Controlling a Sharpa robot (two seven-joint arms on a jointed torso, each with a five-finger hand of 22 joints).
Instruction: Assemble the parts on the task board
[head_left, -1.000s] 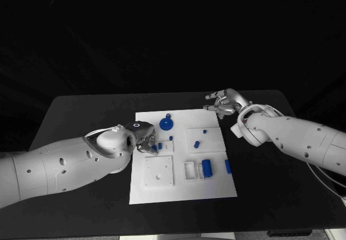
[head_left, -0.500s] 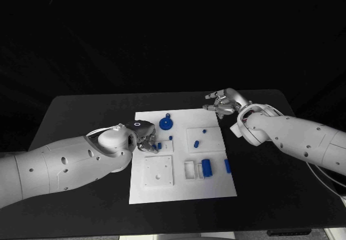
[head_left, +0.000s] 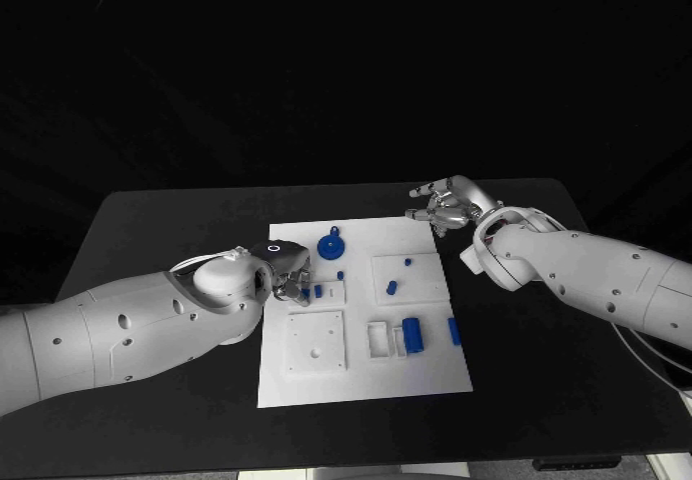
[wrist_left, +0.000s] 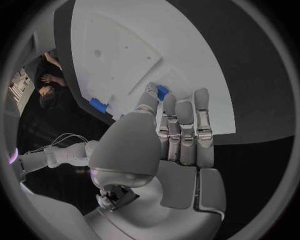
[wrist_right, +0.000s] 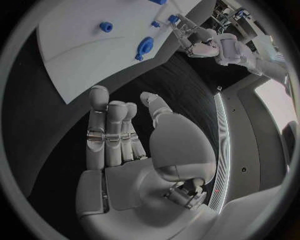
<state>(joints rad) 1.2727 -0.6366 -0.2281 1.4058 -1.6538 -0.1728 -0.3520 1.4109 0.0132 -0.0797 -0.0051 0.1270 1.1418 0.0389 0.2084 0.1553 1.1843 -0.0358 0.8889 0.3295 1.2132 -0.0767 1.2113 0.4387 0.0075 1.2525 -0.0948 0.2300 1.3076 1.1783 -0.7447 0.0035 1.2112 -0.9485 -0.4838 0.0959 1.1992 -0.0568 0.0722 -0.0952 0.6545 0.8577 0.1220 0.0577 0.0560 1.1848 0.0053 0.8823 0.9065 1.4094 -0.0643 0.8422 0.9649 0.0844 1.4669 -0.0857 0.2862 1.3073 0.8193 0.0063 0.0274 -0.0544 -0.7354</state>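
The white task board (head_left: 364, 310) lies in the middle of the black table (head_left: 173, 220), its long side running from near to far. Blue parts sit on it: a round piece with a tab (head_left: 333, 245) near the far edge, two small pegs (head_left: 408, 263) and (head_left: 392, 288) in the square plate on the right, a longer block (head_left: 414, 334) beside a white frame towards the near edge, and a slim bar (head_left: 456, 331) at the right edge.

The left hand (head_left: 294, 278) hangs over the left edge of the board, its arm coming in low from the near left with the wrist bent towards the board. In the left wrist view its fingers (wrist_left: 184, 130) lie straight and side by side, reaching over the board with the thumb alongside, and a small blue part (wrist_left: 162, 92) shows at the fingertips. Whether the fingers pinch it or only touch it cannot be told.

The right hand (head_left: 446, 208) rests off the board, just beyond its far right corner, over the bare table. Its arm reaches in from the right with the elbow raised. In the right wrist view its fingers (wrist_right: 107, 132) are stretched out, the thumb set apart, and nothing lies in the palm.
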